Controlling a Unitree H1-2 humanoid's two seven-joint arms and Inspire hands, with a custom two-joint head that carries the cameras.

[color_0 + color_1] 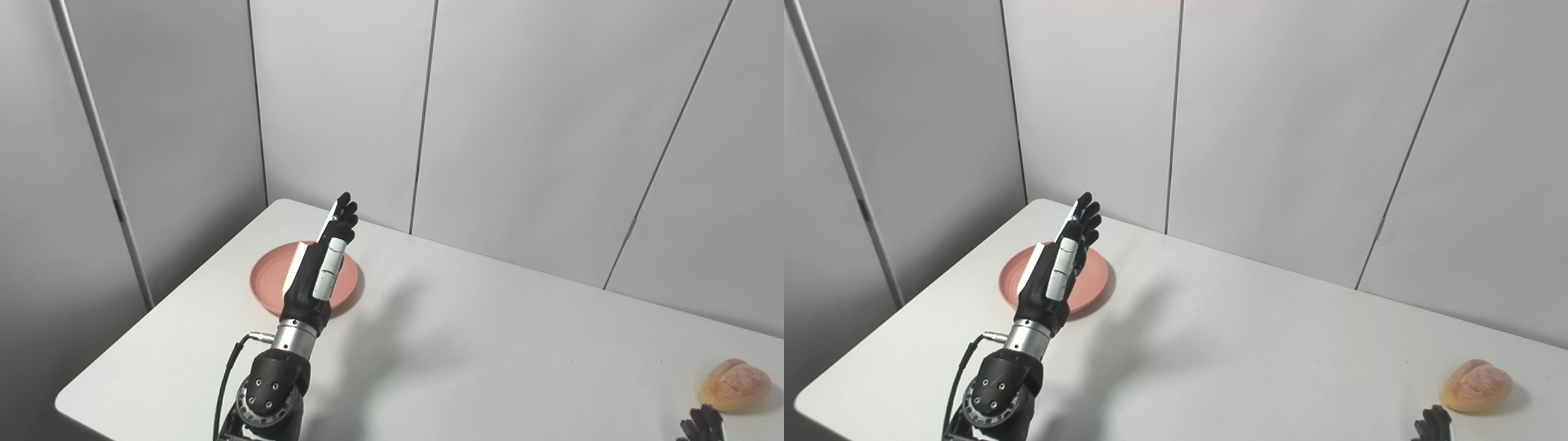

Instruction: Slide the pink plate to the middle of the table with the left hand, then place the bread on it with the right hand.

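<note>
While the left hand hovers flat-fingered, empty, over one pink plate; one bread sits well apart.

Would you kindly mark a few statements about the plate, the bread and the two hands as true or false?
1. The pink plate lies near the table's far left corner. True.
2. The bread already sits on the plate. False: it lies on the white table at the near right, far from the plate.
3. The left hand is stretched out over the plate with its fingers extended. True.
4. The right hand is holding the bread. False: only its fingertips show at the bottom edge, just short of the bread and apart from it.
5. The plate carries a slice of cake. False: nothing can be seen on its visible part.
</note>
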